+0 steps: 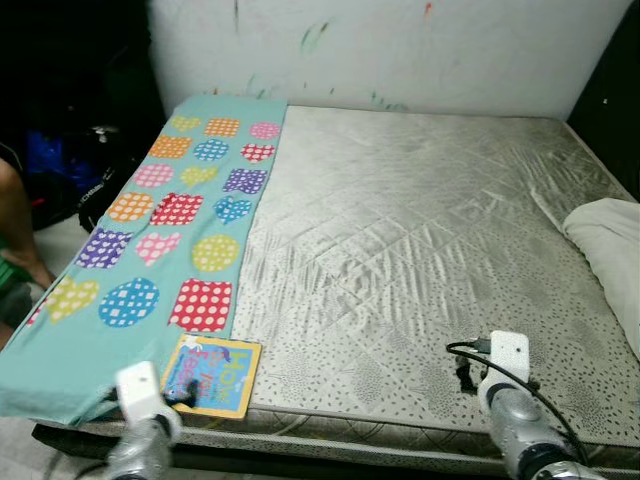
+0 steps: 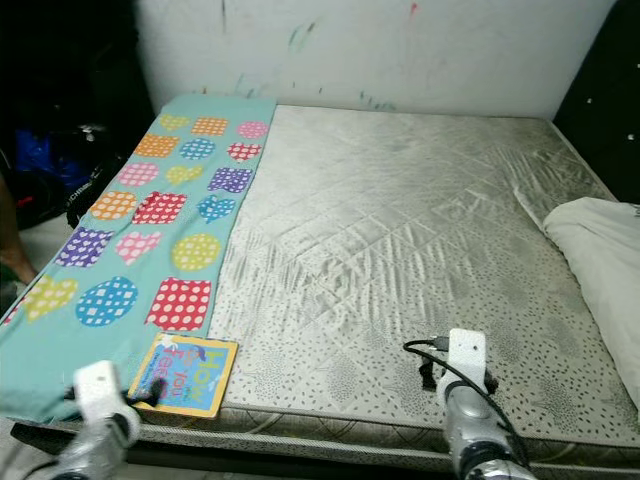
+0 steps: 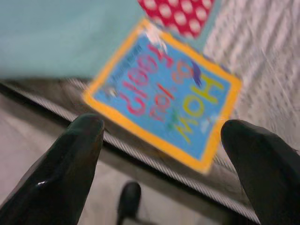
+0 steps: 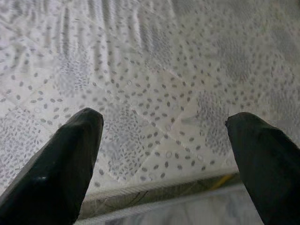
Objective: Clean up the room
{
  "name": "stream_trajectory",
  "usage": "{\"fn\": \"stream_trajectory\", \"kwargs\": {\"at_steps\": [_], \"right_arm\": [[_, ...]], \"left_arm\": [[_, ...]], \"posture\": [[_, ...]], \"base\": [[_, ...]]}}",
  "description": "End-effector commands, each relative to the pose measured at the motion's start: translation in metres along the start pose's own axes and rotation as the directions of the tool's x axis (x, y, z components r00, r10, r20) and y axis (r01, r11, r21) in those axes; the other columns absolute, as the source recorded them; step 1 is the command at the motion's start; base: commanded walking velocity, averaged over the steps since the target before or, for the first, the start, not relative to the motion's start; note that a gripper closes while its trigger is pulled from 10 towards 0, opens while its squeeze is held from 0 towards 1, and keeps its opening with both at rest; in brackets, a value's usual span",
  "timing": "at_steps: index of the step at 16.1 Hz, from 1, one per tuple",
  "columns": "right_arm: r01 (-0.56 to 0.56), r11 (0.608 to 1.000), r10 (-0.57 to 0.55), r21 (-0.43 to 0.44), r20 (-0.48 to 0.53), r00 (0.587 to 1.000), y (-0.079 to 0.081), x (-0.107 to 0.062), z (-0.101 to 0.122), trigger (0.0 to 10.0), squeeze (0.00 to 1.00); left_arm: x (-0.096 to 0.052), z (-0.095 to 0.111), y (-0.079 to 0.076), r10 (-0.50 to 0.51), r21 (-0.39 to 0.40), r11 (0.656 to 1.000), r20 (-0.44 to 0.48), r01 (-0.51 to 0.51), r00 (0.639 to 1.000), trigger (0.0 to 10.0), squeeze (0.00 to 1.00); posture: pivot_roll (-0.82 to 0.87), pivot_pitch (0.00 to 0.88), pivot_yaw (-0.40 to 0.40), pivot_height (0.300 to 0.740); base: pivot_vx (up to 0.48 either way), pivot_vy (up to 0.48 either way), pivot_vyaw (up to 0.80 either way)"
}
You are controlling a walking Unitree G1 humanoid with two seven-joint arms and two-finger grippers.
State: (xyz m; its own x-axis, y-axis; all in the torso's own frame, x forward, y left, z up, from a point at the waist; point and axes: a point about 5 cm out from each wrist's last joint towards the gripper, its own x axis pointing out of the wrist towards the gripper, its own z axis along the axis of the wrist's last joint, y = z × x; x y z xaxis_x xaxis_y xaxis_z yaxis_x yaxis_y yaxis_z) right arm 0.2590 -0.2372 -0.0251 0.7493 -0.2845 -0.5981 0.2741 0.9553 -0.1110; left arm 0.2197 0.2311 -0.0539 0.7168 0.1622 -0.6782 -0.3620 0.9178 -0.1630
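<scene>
We stand at the near edge of the bare mattress [image 1: 420,250], and the tidying looks barely begun. Our left gripper [image 3: 164,159] hovers with its fingers spread wide just short of the near left corner, lined up on the children's picture book [image 1: 212,374], which lies flat there, its far edge touching the teal blanket with polka-dot hearts [image 1: 150,250]; nothing is gripped yet. Our right gripper [image 4: 164,154] also has its fingers spread, poised over the near edge of the mattress toward the right, with only quilted fabric beneath it. Farther back, the blanket runs in a strip along the whole left edge up to the far left corner, and a white pillow [image 1: 612,250] hangs over the right edge. Beyond the left edge, dark bags [image 1: 75,175] sit on the floor beside a person's leg [image 1: 20,235]. We judge that the book comes first, while blanket, pillow and bags remain unsorted.
</scene>
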Motion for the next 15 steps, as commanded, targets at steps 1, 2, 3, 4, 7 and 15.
{"fn": "stream_trajectory", "kwargs": {"at_steps": [1, 2, 3, 4, 7, 15], "right_arm": [[0.005, 1.0, -0.005, 0.012, -0.003, 1.0, 0.001, 0.0, 0.0, 10.0, 0.0], [-0.04, 0.999, 0.04, -0.01, 0.014, 0.999, 0.004, -0.001, 0.0, 10.0, 0.0], [-0.078, 0.993, 0.079, -0.086, 0.007, 0.997, 0.003, -0.002, -0.007, 10.0, 0.0], [-0.099, 0.988, 0.096, -0.117, -0.038, 0.995, 0.001, -0.005, -0.019, 10.0, 0.0], [-0.138, 0.965, 0.087, -0.223, -0.223, 0.971, -0.009, -0.019, -0.066, 10.0, 0.0], [-0.063, 0.992, 0.057, -0.109, -0.062, 0.996, 0.0, -0.004, -0.018, 10.0, 0.0]], "left_arm": [[0.0, -0.001, -0.002, 0.0, 0.037, 0.999, -0.014, 0.0, 1.0, 10.0, 0.0], [0.001, 0.0, -0.003, -0.02, 0.036, 0.999, -0.007, 0.02, 1.0, 10.0, 0.0], [0.0, 0.0, 0.001, -0.02, 0.034, 0.999, -0.01, 0.02, 1.0, 10.0, 0.0], [-0.002, -0.004, 0.008, -0.01, 0.051, 0.999, -0.037, 0.012, 0.999, 10.0, 0.0], [-0.007, -0.016, 0.023, 0.03, 0.064, 0.998, -0.109, -0.023, 0.994, 10.0, 0.0], [0.005, 0.01, -0.008, -0.006, 0.082, 0.997, -0.05, 0.01, 0.999, 10.0, 0.0]], "posture": [[-0.1, 0.0, -0.031, 0.74], [-0.11, 0.0, -0.022, 0.74], [-0.11, 0.0, -0.018, 0.74], [-0.11, 0.0, -0.016, 0.74], [-0.1, 0.0, -0.015, 0.74], [-0.1, 0.0, -0.01, 0.74]], "base": [[0.0, 0.0, 0.0], [0.0, 0.0, 0.0], [0.0, 0.0, 0.0], [0.0, 0.0, 0.0], [0.0, 0.0, 0.0], [0.0, 0.0, 0.0]]}}
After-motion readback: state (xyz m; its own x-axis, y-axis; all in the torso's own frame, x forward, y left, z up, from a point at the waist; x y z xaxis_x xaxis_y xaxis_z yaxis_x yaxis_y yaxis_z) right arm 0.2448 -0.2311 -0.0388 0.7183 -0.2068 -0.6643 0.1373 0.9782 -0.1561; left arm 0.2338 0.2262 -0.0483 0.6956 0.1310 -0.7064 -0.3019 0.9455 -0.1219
